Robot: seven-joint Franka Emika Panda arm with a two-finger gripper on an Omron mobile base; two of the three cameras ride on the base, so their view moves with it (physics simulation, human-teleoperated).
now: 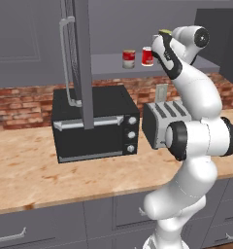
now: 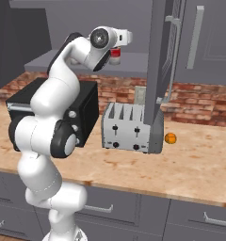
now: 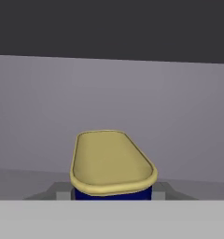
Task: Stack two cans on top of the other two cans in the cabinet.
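The dark-blue can with its yellow top is sitting clamped in my closed gripper, apparently up at the cabinet shelf, higher than two red-and-white cans standing there.

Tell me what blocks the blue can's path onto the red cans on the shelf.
Nothing visible does. The pincer holds the blue can up higher than the nearer red can; its top is bare, as is the other red can.

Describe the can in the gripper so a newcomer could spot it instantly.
On the grey cabinet shelf above the black toaster oven, look above and right of two small red-and-white cans. The gripper-held squat dark-blue can has a yellow oblong lid.
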